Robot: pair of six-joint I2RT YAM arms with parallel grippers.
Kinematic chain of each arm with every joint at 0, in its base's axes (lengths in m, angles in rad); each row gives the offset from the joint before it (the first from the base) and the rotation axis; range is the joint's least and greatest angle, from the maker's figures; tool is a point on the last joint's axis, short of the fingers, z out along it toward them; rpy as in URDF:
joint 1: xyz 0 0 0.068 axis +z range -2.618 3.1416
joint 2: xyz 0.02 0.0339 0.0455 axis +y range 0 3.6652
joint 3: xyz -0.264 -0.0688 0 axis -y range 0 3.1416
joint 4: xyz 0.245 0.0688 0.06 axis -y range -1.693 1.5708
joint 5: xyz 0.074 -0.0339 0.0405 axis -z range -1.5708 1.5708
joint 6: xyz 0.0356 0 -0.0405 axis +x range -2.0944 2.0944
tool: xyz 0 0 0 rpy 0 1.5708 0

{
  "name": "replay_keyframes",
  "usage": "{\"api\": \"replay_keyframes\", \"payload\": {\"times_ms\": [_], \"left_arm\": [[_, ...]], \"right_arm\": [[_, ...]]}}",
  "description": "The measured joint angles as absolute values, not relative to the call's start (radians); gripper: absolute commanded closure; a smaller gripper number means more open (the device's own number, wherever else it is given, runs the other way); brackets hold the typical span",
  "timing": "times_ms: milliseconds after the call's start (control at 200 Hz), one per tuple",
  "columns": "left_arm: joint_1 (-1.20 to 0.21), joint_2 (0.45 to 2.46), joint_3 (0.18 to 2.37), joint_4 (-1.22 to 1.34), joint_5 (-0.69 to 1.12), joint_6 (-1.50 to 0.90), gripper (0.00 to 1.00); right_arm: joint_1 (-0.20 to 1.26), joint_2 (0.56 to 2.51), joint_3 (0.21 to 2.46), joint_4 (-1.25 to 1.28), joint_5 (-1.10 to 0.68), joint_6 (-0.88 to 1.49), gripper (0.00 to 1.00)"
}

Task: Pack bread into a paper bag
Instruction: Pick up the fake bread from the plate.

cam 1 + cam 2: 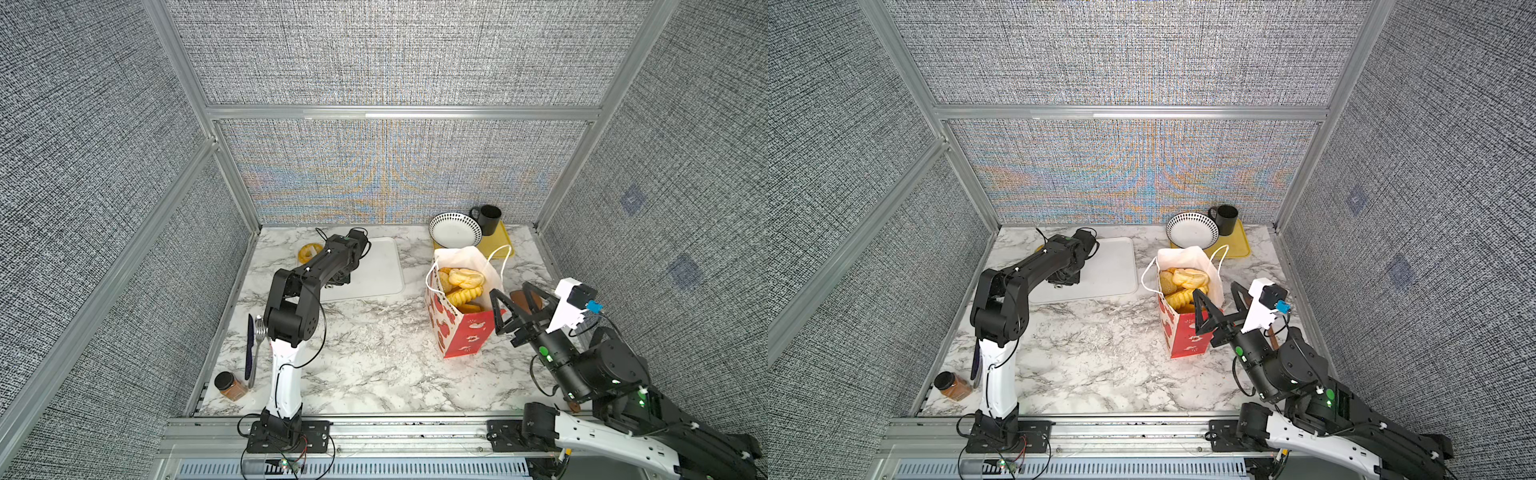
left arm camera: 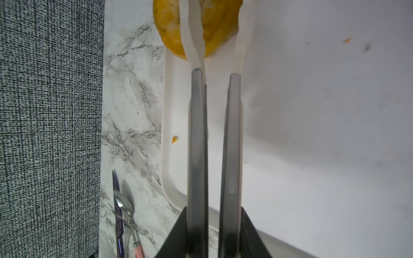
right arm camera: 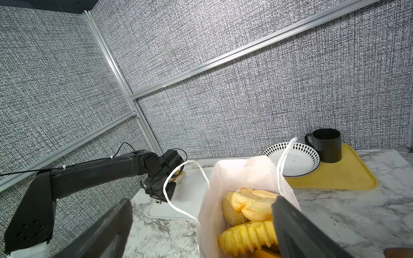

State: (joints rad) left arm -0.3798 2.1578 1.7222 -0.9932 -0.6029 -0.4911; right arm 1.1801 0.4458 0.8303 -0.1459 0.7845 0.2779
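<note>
Bright, even light falls from overhead; shadows on the marble tabletop (image 1: 374, 365) are short and soft. In both top views rainbow moiré shimmers across the woven back wall (image 1: 386, 183) at 12 o'clock, and the aluminium frame (image 1: 395, 112) bows toward the edges. In the left wrist view the fingers (image 2: 197, 145) are smeared and out of focus; in the right wrist view the dark fingers (image 3: 297, 230) blur.

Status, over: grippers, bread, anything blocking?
Left gripper narrow at the bagel by the tray rim, grip unconfirmed. Right gripper open beside the paper bag. Bag upright, bread inside. One right finger near its mouth.
</note>
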Motion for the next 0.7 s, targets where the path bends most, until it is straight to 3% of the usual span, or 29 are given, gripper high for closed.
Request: {"api": "replay_keyframes", "payload": {"times_ms": [150,375,701], "left_arm": [[-0.373,2.153,1.713,-0.993,-0.603,-0.506,0.98],[-0.403,2.062,1.699,-1.003,-0.598,-0.512,0.98],[-0.542,1.703,1.670,-0.947,-0.497,-0.491,0.98]], "right_arm": [[1.180,0.433,0.829,-0.146,0.781,0.279,0.01],[1.180,0.427,0.825,-0.146,0.781,0.282,0.01],[1.180,0.446,0.842,-0.147,0.778,0.281,0.01]]}}
